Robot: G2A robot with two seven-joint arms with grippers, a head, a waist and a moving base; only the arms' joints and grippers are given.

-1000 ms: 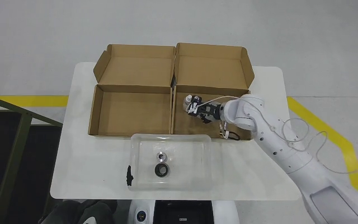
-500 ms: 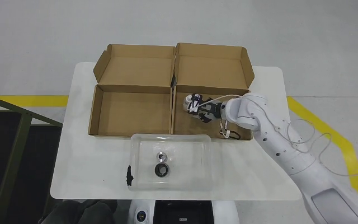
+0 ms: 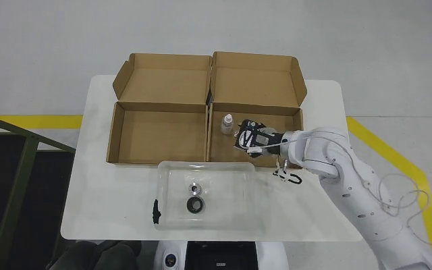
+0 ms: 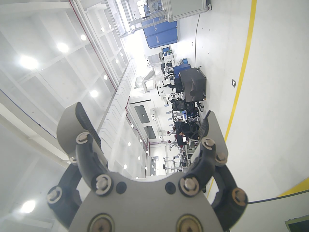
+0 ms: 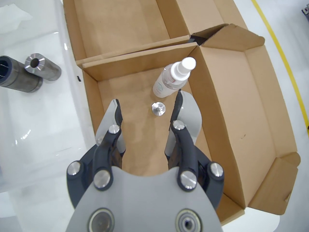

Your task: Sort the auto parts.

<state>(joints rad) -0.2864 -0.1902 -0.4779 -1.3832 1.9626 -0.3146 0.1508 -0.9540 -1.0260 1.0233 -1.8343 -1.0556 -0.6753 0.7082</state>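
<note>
Look at the right fingers (image 5: 187, 114): half open, empty, hanging over the right box (image 5: 241, 102), with a small shiny disc (image 5: 158, 109) on its floor below. Danger here: the bottle (image 5: 172, 79) stands upright just beside one fingertip, so a careless swing could topple it. It's clear, with a white spray cap. Steel sleeves (image 5: 42, 67) sit in the bin (image 5: 29, 13). The left fingers (image 4: 72, 119) are spread wide, holding nothing.

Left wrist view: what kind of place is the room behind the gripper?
Probably a factory hall or robotics workshop: a yellow floor line, blue machine cabinets, and crowded workbenches under a high lit ceiling.
</note>
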